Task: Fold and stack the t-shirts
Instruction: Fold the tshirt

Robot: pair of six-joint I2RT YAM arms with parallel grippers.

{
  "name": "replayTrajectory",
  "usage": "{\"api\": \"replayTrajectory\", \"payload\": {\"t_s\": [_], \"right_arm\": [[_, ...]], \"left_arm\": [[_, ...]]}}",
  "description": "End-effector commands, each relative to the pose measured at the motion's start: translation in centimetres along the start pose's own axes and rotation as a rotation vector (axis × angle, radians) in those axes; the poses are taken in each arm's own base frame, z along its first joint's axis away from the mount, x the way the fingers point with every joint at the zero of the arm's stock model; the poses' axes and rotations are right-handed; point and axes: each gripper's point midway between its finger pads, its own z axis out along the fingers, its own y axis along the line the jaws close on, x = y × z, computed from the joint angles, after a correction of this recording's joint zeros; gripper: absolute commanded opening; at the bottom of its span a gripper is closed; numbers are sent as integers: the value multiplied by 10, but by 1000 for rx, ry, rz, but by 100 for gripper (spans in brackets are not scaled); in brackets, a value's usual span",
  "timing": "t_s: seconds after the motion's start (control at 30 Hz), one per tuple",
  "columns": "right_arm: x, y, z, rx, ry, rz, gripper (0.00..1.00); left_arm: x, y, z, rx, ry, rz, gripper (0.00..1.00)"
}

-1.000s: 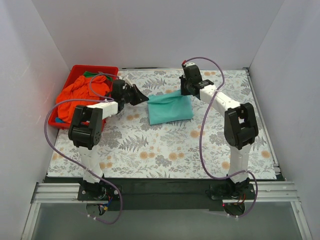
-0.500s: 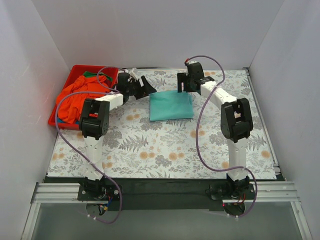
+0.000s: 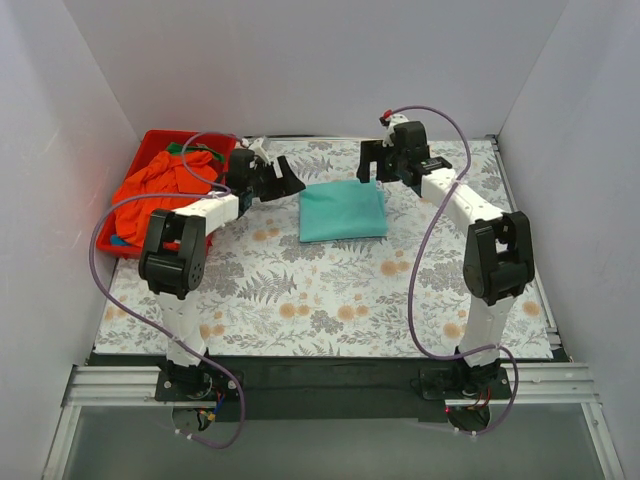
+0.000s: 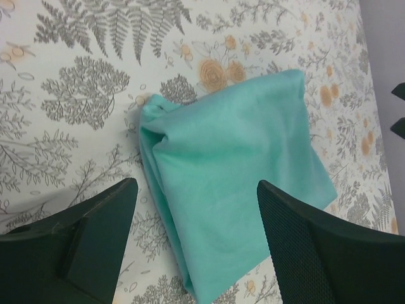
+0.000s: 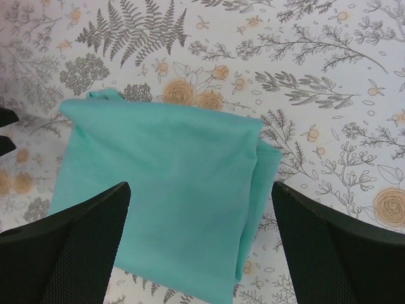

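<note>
**Teal shirt released, fold judged complete**

A second ago the far edge of the teal t-shirt (image 3: pixel 342 210) was pinched by both claws and one corner was raised off the table (image 3: pixel 320 300). Now the cloth is let go. The jaws of the left gripper (image 3: pixel 283 179) are spread wide, as are those of the right gripper (image 3: pixel 371 171), and nothing is held between them. In both wrist views the shirt is seen lying free below the parted fingers (image 4: pixel 95 240), untouched.

The shirt is laid flat as a compact, roughly square packet, toward 12 o'clock from the middle of the table. The left claw is placed off its 10 o'clock corner, the right claw off its 1 o'clock corner, each just apart from the cloth.

The fold of this shirt is judged finished, so it is taken as the base of the stack. The red bin (image 3: pixel 158 137), at 10 o'clock on the table, is not yet emptied, and the next shirt is expected to be drawn from it.

Counted:
- folded shirts on the table: one;
- bins: one;
- the orange-red t-shirt (image 3: pixel 150 190) heaped in the bin: one;
- green cloth (image 3: pixel 178 149) and blue cloth (image 3: pixel 119 240) glimpsed beneath it: how many shirts cannot be told;
- arms: two, claws: two.
</note>
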Motion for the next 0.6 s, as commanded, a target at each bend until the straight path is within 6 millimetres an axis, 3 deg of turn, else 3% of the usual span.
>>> {"api": "replayTrajectory", "payload": {"t_s": [0.0, 0.27, 0.57], "right_arm": [[5, 10, -8, -148, -12, 24, 98], [58, -13, -7, -334, 78, 164, 98], [87, -21, 6, -428, 118, 233, 98]], "left_arm": [[21, 8, -11, -48, 44, 15, 75], [51, 15, -7, -37, 119, -7, 72], [62, 16, 10, -25, 166, -4, 55]]}}
